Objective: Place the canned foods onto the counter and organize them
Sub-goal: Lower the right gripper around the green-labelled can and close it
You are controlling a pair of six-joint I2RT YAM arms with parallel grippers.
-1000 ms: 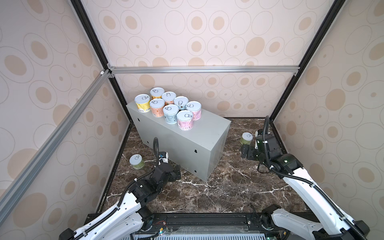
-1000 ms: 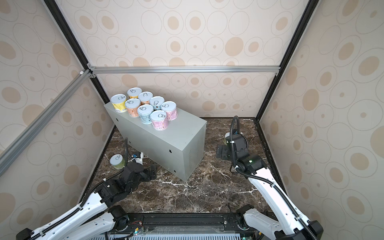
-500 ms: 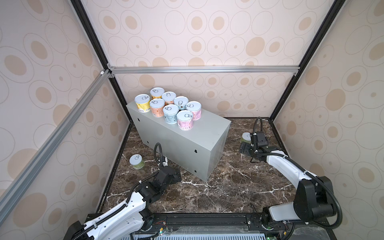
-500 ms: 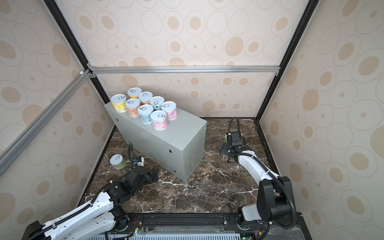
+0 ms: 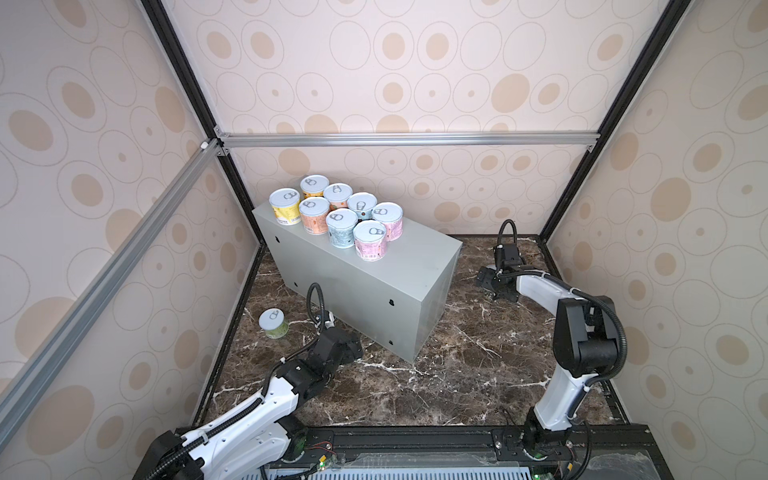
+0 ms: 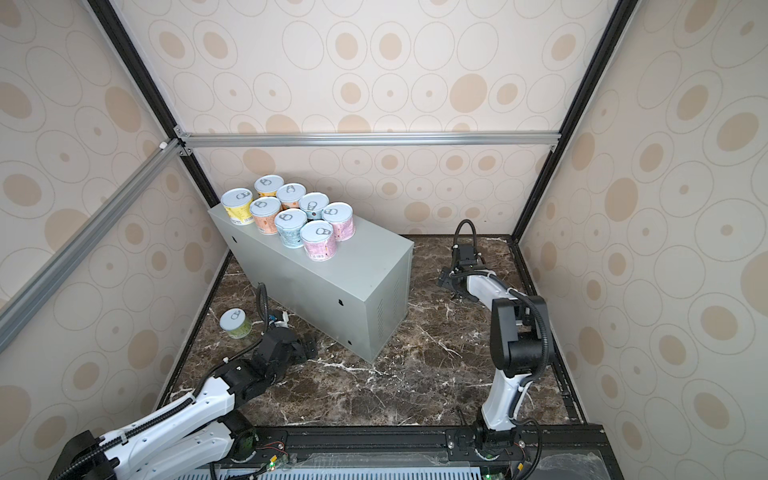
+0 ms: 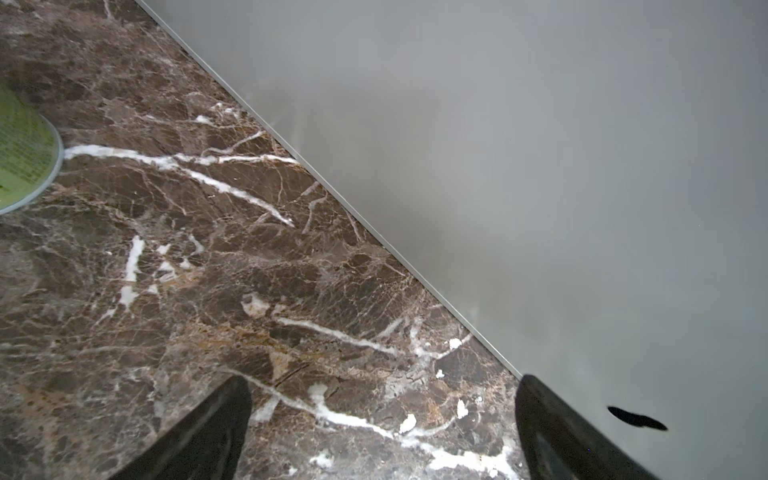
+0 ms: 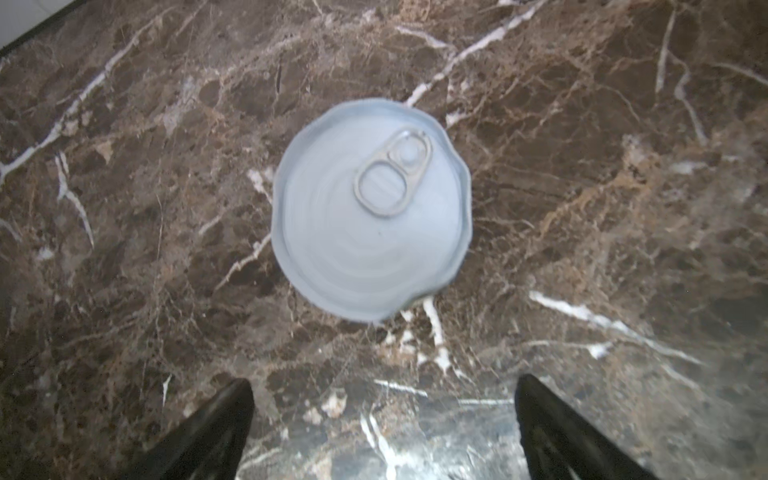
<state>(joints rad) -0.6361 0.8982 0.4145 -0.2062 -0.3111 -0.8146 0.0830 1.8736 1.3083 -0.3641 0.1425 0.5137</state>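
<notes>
1. Top views, both: eight cans (image 5: pixel 341 222) are standing clustered at the worktop's (image 5: pixel 415 257) far-left end.
2. Green can (image 5: pixel 274 323) is sitting on the marble floor (image 5: pixel 457 353).
3. Right pincer (image 8: pixel 384 382) is hovering spread above another floor can (image 8: pixel 371 212).
4. Left pincer (image 7: pixel 383 379) is hanging spread, empty, beside the worktop's base.

Three walls (image 5: pixel 395 62), far, left & right, all beige paper w/ thin rings & tan ovals; black posts (image 5: pixel 183 70) run up both far corners; silver alu bar (image 5: pixel 407 139) spans far wall partway up; 2nd bar (image 5: pixel 124 257) slants along left wall toward near side; floor (image 5: pixel 457 365) dark brown marble w/ white veins, black trim at wall edges; same marble shows sharp in both wrist views; light soft & even, shadows faint.
</notes>
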